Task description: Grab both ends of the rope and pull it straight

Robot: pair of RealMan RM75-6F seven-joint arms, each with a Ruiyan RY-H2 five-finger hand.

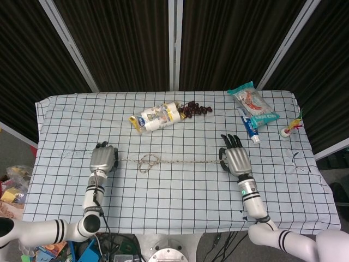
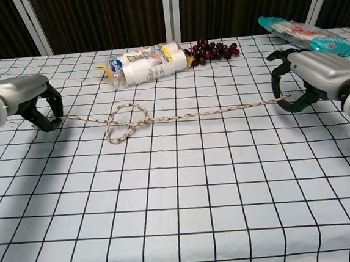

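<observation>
Rope [image 2: 186,114]: lies across the middle of the checked table [image 1: 174,191], running from 9 o'clock to 3 o'clock between the two hands, one end in each.
Left hand [image 1: 102,159]: fingers curled down and clamped on the rope's 9 o'clock end; the chest view shows the strand entering the closed fingers [image 2: 44,121].
Right hand [image 1: 235,159]: pinches the 3 o'clock end between thumb and a finger, the other fingers spread; the chest view shows the strand's tip meeting the fingertips [image 2: 290,96].
Done so far: both ends are held and the hands sit well apart. From the right hand inward the strand is nearly a straight line.
Left to do: a small loop [image 1: 147,161] sits in the line, nearer the left hand, with the strand crossing over itself there. I judge the job mostly finished but not complete until that loop pulls out. Whether it is a true knot or a loose twist cannot be told.
Next move, as a guess: spreading the hands further, toward 9 and 3 o'clock, should close the loop.
Pack of cups: lying at 12 o'clock from the loop, apart from the rope.
Grapes [image 1: 195,109]: just beside the pack of cups, at its 3 o'clock.
Snack bag [image 1: 252,103] and toothpaste [image 1: 248,126]: at 1 o'clock from the right hand.
</observation>
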